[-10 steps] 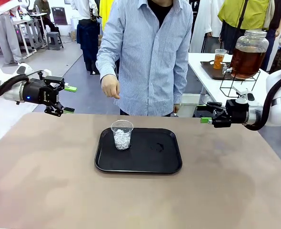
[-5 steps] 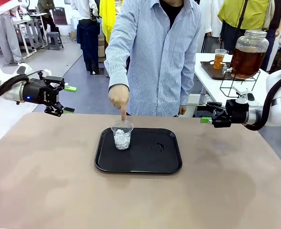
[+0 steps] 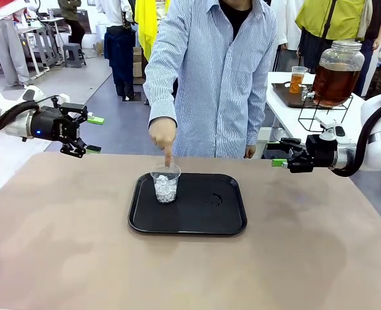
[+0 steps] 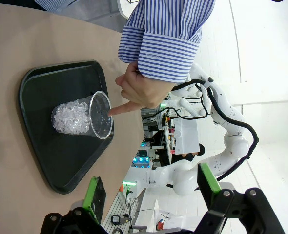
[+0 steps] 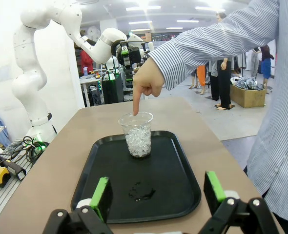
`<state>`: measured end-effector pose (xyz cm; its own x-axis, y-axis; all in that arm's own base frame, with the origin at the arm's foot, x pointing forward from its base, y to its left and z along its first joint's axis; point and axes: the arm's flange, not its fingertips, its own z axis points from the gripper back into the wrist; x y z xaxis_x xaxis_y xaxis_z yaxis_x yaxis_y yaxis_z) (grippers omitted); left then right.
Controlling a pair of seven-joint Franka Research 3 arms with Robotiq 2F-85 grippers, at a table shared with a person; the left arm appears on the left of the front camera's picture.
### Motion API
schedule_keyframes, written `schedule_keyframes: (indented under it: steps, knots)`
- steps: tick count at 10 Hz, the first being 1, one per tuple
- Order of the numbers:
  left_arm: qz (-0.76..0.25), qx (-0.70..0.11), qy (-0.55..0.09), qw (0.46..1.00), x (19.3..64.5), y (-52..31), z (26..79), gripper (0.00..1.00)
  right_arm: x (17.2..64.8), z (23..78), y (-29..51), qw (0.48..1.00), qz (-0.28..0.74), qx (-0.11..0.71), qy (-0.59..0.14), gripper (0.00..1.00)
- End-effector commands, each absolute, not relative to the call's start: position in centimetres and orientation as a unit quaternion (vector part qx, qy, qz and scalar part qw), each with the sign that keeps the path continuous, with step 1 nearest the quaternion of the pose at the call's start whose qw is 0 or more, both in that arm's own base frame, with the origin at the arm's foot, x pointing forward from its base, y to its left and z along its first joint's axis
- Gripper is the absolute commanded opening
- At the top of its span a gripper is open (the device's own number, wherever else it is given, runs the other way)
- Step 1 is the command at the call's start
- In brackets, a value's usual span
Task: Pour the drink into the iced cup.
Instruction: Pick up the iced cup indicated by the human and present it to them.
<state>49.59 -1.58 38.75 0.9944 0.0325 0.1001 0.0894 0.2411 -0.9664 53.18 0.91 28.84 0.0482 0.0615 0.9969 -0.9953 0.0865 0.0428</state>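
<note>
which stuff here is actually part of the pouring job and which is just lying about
Job in hand:
- iced cup on the black tray
- small cup of amber drink on the side table
- person's hand, pointing at the iced cup

Lying about:
- big jar of amber liquid
- wet patch on the tray

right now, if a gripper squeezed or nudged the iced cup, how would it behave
The cup looks thin-walled, so it likely flexes under a squeeze. Ice sits low, so it probably resists tipping but might slide on the smooth tray.
</note>
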Motion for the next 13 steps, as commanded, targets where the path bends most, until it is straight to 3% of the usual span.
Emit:
schedule_keyframes:
  steps: [1,3,6,8,10,13]
  knots:
    - [-0.015,-0.62,-0.053,0.783,49.6,-1.6,38.9,1.0,53.4,29.1,1.1,0.546,0.484,0.473,-0.493,1.0]
    - [-0.018,-0.616,-0.049,0.786,49.6,-1.6,38.7,1.0,53.4,29.1,1.1,0.546,0.484,0.473,-0.493,1.0]
    - [-0.171,-0.584,-0.211,0.765,49.2,-2.2,38.8,1.0,53.4,29.1,1.1,0.546,0.484,0.473,-0.493,1.0]
    - [-0.24,-0.576,-0.278,0.73,48.7,-2.6,38.4,1.0,53.4,29.1,1.1,0.546,0.484,0.473,-0.493,1.0]
    - [-0.288,-0.581,-0.259,0.716,48.6,-2.6,38.5,1.0,53.4,29.1,1.1,0.546,0.484,0.473,-0.493,1.0]
    - [-0.245,-0.569,-0.263,0.74,49.5,-2.5,39.2,1.0,53.4,29.1,1.1,0.546,0.484,0.473,-0.493,1.0]
